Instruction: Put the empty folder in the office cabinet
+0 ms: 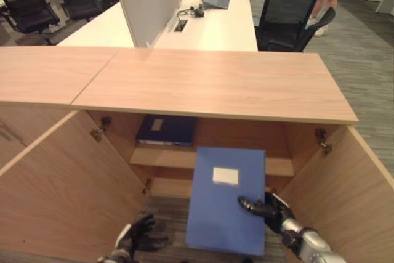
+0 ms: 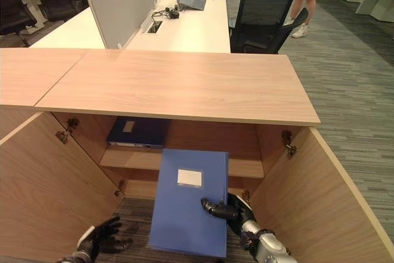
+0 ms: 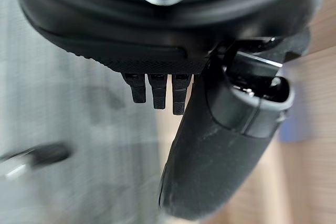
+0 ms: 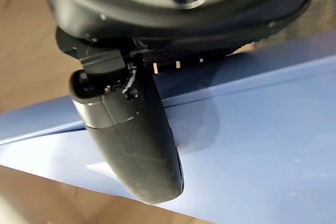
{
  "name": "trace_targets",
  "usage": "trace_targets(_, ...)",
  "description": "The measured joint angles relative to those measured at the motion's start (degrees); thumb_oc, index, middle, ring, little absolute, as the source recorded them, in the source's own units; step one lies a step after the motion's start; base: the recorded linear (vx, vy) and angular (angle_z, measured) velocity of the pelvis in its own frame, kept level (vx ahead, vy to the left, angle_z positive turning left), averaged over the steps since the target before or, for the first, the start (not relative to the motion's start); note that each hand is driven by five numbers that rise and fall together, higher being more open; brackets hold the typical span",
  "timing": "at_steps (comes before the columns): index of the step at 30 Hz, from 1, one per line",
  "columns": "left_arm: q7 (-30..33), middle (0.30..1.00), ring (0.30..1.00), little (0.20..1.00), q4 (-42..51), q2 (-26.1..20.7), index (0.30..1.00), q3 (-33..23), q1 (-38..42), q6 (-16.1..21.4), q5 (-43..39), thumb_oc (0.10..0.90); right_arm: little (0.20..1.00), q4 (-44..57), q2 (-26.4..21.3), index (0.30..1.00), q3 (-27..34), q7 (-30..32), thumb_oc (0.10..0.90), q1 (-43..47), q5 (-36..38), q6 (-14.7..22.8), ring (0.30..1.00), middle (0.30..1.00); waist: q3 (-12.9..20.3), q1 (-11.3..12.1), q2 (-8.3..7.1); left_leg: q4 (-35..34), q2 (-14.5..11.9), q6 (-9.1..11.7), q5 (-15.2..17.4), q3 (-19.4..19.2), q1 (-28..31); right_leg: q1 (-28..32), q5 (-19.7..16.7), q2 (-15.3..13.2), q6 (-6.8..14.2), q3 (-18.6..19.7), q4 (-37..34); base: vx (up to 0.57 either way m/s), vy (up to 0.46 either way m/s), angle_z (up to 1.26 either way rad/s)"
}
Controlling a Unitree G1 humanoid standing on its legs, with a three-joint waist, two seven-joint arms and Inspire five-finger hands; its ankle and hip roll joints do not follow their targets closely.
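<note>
While my right hand (image 2: 237,210) pinches the blue folder (image 2: 188,204) at its right edge, thumb across the cover and fingers behind it, the folder is held tilted in front of the open cabinet (image 2: 178,87), its far end leaning over the edge of the inner shelf (image 2: 246,165). A white label (image 2: 189,178) sits on its cover. A darker folder (image 2: 136,132) lies on that shelf, far left. My left hand (image 2: 98,238) hangs spread and empty, low at the near left, by the left door (image 2: 49,177).
</note>
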State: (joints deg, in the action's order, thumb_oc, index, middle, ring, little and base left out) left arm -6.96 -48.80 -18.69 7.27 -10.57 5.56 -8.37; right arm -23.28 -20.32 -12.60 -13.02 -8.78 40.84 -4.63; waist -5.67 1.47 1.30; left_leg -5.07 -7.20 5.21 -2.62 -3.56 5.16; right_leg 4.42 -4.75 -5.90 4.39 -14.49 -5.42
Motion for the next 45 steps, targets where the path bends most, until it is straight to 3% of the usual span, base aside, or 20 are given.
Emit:
trace_targets(4, 0.28, 0.9, 0.9, 0.9, -5.61, 2.39, 0.9, 1.78, 0.11, 0.29, 0.75, 0.8, 0.3, -2.99, 1.78, 0.3, 0.0, 2.01, 0.4, 0.16, 5.72, 1.12, 0.3, 0.3, 0.1, -0.15, 0.38, 0.0, -0.69, 0.53, -0.29, 0.51, -0.21, -0.02, 0.17, 0.73, -0.28, -0.22, -0.01, 0.02, -0.078, 0.03)
trace_targets(8, 0.56, 0.9, 0.9, 0.9, -9.93, 4.28, 0.9, -0.1, 1.49, 0.66, 0.64, 0.8, 0.3, -3.94, 2.65, 0.3, 0.21, 3.42, 0.4, 0.42, 8.98, 2.07, 0.3, 0.3, 0.69, -0.26, 1.36, 0.04, -1.39, 0.78, -0.17, 0.56, -0.21, 0.03, 0.43, 1.46, -0.73, -0.23, -0.01, 0.0, -0.089, 0.01)
trace_targets(12, 1.73, 0.9, 0.9, 0.9, -13.78, 4.55, 0.9, -1.8, 3.41, 0.52, 0.15, 0.8, 0.3, -4.1, 2.26, 0.3, 0.36, 3.8, 0.4, 0.35, 11.13, 3.47, 0.3, 0.3, 0.75, 0.11, 2.5, 0.49, -2.69, 2.28, -0.95, 0.82, -0.26, 0.07, 0.78, 2.68, -1.31, -0.48, -0.02, -0.03, -0.071, 0.03)
trace_targets(13, 1.95, 0.9, 0.9, 0.9, -14.35, 4.47, 0.9, -1.97, 3.36, 0.7, 0.27, 0.8, 0.3, -4.73, 2.15, 0.3, 0.92, 3.79, 0.4, 0.6, 11.14, 4.24, 0.3, 0.3, 0.08, 0.25, 2.65, 3.93, -2.53, 2.89, -1.13, 1.6, -1.94, -0.02, 1.27, 2.76, -1.92, -0.4, -0.02, -0.05, -0.064, 0.22)
trace_targets(15, 2.55, 0.9, 0.9, 0.9, -15.51, 4.4, 0.9, -3.03, 6.02, 0.89, 0.13, 0.8, 0.3, -5.63, 2.7, 0.3, 2.6, 3.86, 0.4, 0.86, 11.14, 4.46, 0.3, 0.3, -1.58, 0.17, 0.82, 12.37, -0.78, 5.18, -2.41, 3.49, -7.25, 0.0, 1.29, 1.0, -2.24, -0.35, -0.03, 0.05, 0.008, 0.28)
trace_targets(18, 1.61, 0.9, 0.9, 0.9, -16.35, 4.61, 0.9, -2.7, 6.59, 0.71, 0.31, 0.8, 0.3, -6.19, 1.5, 0.3, 3.26, 4.34, 0.4, 0.48, 11.13, 4.5, 0.3, 0.3, -2.38, -0.5, 2.56, 12.88, -2.86, 6.5, -2.34, 1.56, -8.11, 0.05, 1.03, 0.95, -3.24, -0.97, -0.03, 0.09, 0.08, 0.05)
trace_targets(19, 1.41, 0.9, 0.9, 0.9, -16.85, 4.57, 0.9, -2.67, 6.77, 0.66, 0.58, 0.8, 0.3, -6.19, 1.3, 0.3, 3.84, 4.61, 0.4, 0.44, 11.13, 4.47, 0.3, 0.3, -2.94, -1.24, 3.15, 12.03, -3.98, 6.34, -2.11, 0.83, -8.16, -0.2, 1.02, 0.65, -3.25, -0.97, -0.03, 0.13, 0.091, 0.01)
trace_targets(22, 1.03, 0.9, 0.9, 0.9, -17.84, 4.57, 0.9, -1.29, 7.64, 0.77, 1.96, 0.8, 0.3, -6.23, 0.76, 0.3, 4.98, 4.99, 0.4, 0.32, 11.12, 4.54, 0.3, 0.3, -3.07, -1.13, 3.32, 0.12, -2.64, 5.56, -1.51, 2.56, -8.25, -3.26, 0.76, -0.64, -2.85, 0.36, -0.02, 0.1, 0.049, -0.06)
trace_targets(24, 0.92, 0.9, 0.9, 0.9, -17.88, 4.66, 0.9, -1.29, 7.88, 0.82, 1.97, 0.8, 0.3, -6.41, -0.2, 0.3, 5.08, 5.07, 0.4, 0.32, 11.11, 4.58, 0.3, 0.3, -3.17, -0.88, 3.79, 0.08, -2.27, 5.23, 0.32, 4.21, -9.18, -4.54, -0.02, -0.58, -1.78, 1.37, -0.02, 0.13, 0.055, -0.3)
trace_targets(26, 1.57, 0.9, 0.9, 0.9, -18.17, 5.29, 0.9, -2.19, 8.65, 0.66, 1.99, 0.8, 0.3, -7.39, 0.05, 0.3, 4.08, 5.17, 0.4, 1.68, 11.1, 4.62, 0.3, 0.3, -3.8, 1.57, 4.02, 0.08, -1.06, 3.78, 1.19, 5.25, -10.36, -7.02, 0.91, -0.16, 0.0, 5.25, 0.55, 0.14, 0.108, -0.74)
trace_targets(27, 1.56, 0.9, 0.9, 0.9, -18.0, 5.46, 0.9, -1.88, 9.38, 0.55, 2.2, 0.8, 0.3, -8.05, 0.45, 0.3, 4.11, 4.96, 0.4, 2.19, 11.1, 4.66, 0.3, 0.3, -4.94, 1.86, 4.69, 0.11, -2.14, 2.98, -0.1, 4.36, -10.55, -7.6, 1.85, 1.11, 0.16, 4.93, 3.73, 0.09, 0.098, -0.34)
trace_targets(28, 1.51, 0.9, 0.9, 0.9, -17.44, 4.6, 0.9, -1.23, 9.28, 0.66, 2.46, 0.8, 0.3, -9.44, 1.9, 0.3, 4.07, 5.0, 0.4, 2.54, 11.04, 4.39, 0.3, 0.3, -5.42, 1.86, 3.79, 0.33, -2.28, 3.07, -0.91, 3.58, -10.05, -7.94, 3.66, 1.44, 0.06, 4.62, 8.15, 0.18, 0.216, -0.28)
trace_targets(29, 1.66, 0.9, 0.9, 0.9, -16.99, 2.79, 0.9, -1.0, 8.56, 0.54, 2.48, 0.8, 0.3, -11.2, 4.19, 0.3, 3.45, 5.02, 0.4, 2.64, 10.98, 4.11, 0.3, 0.3, -5.23, 2.97, 0.85, 0.44, -0.63, 1.69, -3.15, 2.39, -9.59, -5.13, 5.04, 0.72, -0.29, 6.06, 4.67, 0.19, 0.234, -0.37)
trace_targets(30, 1.36, 0.9, 0.9, 0.9, -17.1, 2.63, 0.9, -0.87, 8.08, -0.13, 2.62, 0.8, 0.3, -11.04, 4.86, 0.3, 3.34, 5.1, 0.4, 2.5, 10.94, 4.03, 0.3, 0.3, -5.52, 3.34, 0.15, 0.74, 0.1, 1.09, -3.71, 1.53, -9.16, -3.41, 3.51, -0.01, 0.23, 6.53, 2.04, 0.25, 0.312, -0.35)
trace_targets(33, 1.59, 0.9, 0.9, 0.9, -17.61, 2.96, 0.9, -1.17, 7.6, -0.46, 3.13, 0.8, 0.3, -10.76, 5.73, 0.3, 3.2, 5.06, 0.4, 2.36, 10.95, 4.07, 0.3, 0.3, -5.65, 2.6, -0.91, 0.4, 2.62, -0.41, -3.07, 0.75, -8.19, -1.76, 2.31, -2.48, 1.25, 6.62, 0.13, 0.21, 0.224, -0.07)
trace_targets(34, 1.7, 0.9, 0.9, 0.9, -17.55, 2.59, 0.9, -0.97, 7.53, -0.5, 4.37, 0.8, 0.3, -10.75, 6.43, 0.3, 3.07, 5.06, 0.4, 2.87, 10.93, 4.05, 0.3, 0.3, -5.48, 2.41, -1.65, 0.44, 3.68, -1.87, -3.1, 0.09, -7.92, -1.83, 2.39, -3.47, 1.56, 7.19, 0.39, 0.22, 0.253, -0.11)
trace_targets(40, 1.66, 0.9, 0.9, 0.9, -16.66, 0.22, 0.9, 0.41, 7.7, -0.68, 5.32, 0.8, 0.3, -10.65, 8.65, 0.3, 2.0, 5.05, 0.4, 5.95, 10.92, 4.03, 0.3, 0.3, -4.74, 2.64, -5.16, 0.42, 6.27, -3.88, -0.83, -3.36, -5.98, -2.13, 1.96, -5.67, 2.0, 10.17, 0.94, 0.15, 0.215, -0.27)
trace_targets(45, 1.87, 0.9, 0.9, 0.9, -17.4, -0.34, 0.9, 0.61, 9.74, -1.5, 4.76, 0.8, 0.3, -10.84, 9.39, 0.3, 0.92, 5.1, 0.4, 7.62, 10.87, 3.99, 0.3, 0.3, -3.94, 2.24, -6.14, 0.51, 6.48, -6.3, 0.5, -5.67, -5.47, -8.67, 0.37, -5.91, 3.12, 10.29, 11.66, 0.11, 0.189, -0.25)
